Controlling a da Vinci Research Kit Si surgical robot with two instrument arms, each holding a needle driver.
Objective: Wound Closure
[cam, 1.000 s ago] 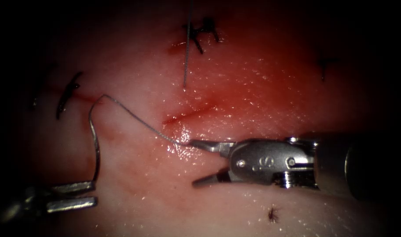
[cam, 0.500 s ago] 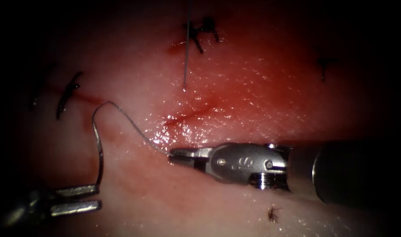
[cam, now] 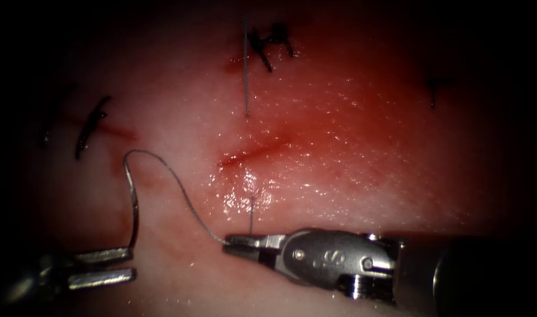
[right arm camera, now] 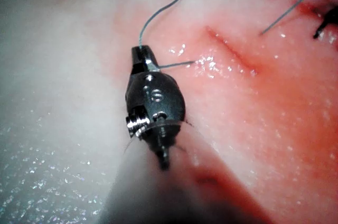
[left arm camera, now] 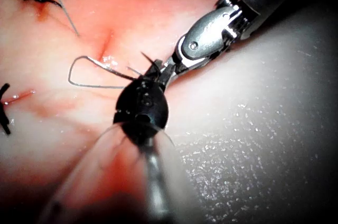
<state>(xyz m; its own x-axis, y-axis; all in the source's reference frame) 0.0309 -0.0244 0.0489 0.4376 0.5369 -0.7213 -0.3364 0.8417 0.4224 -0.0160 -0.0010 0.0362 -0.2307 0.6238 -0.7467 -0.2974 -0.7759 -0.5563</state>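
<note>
The left end effector [cam: 118,264] clamps the curved needle [cam: 131,199] near its pointed tip, clear of the tissue [cam: 351,152], at eight o'clock from the cut [cam: 254,151]. The right end effector [cam: 236,242], at six o'clock from the cut, is closed on the thread [cam: 183,194] trailing from the needle.

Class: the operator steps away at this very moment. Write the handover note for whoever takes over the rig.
Left hand: the needle's lower end sits at its tip; grip unclear.
Right hand: shut on the thread, near where it comes out of the tissue.
Needle: out of the tissue, left of the cut, arching up from the left hand; the thread runs from its top end to the right hand.
Done: knotted stitches elsewhere on the tissue.
Left: the central cut has no stitch across it.
</note>
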